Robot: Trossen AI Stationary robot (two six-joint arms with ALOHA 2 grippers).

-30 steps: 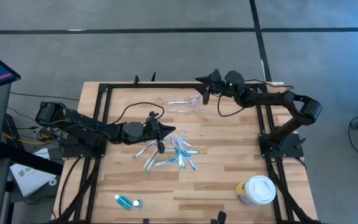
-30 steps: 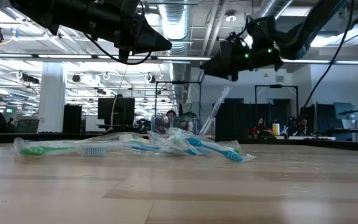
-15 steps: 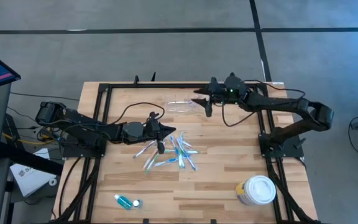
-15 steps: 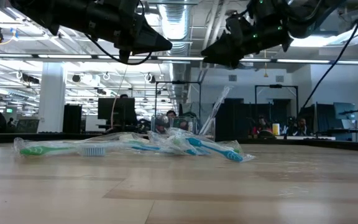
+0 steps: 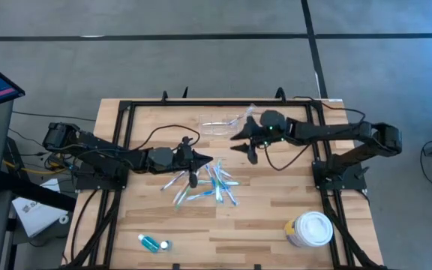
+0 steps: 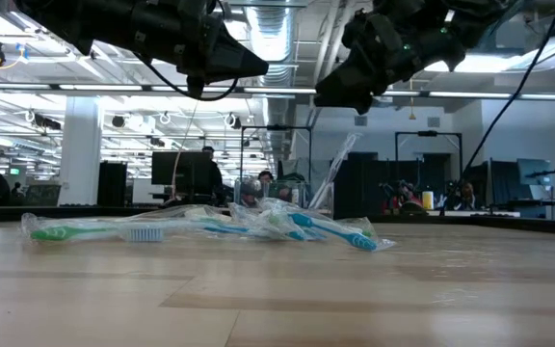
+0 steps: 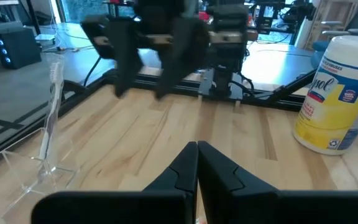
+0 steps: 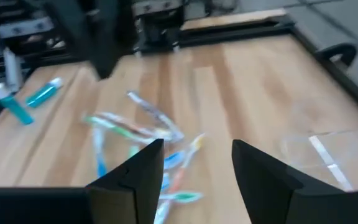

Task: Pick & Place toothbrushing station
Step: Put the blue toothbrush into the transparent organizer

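lower right of the high view: white-lidded tub (image 5: 311, 229) standing on the worktop (image 5: 261, 217), untouched; mid-frame, heap of toothbrushes (image 5: 205, 184) unchanged, with left gripper (image 5: 194, 160) parked at its upper edge, fingers pressed together, holding nothing, same as a second ago. further up, right gripper (image 5: 244, 142) spread and empty, swung down from the top rail toward frame centre, now just right of and below the toothbrushing station (image 5: 221, 124), which sits unmoved at upper centre. likely lining up for the pick, not yet closed on it.
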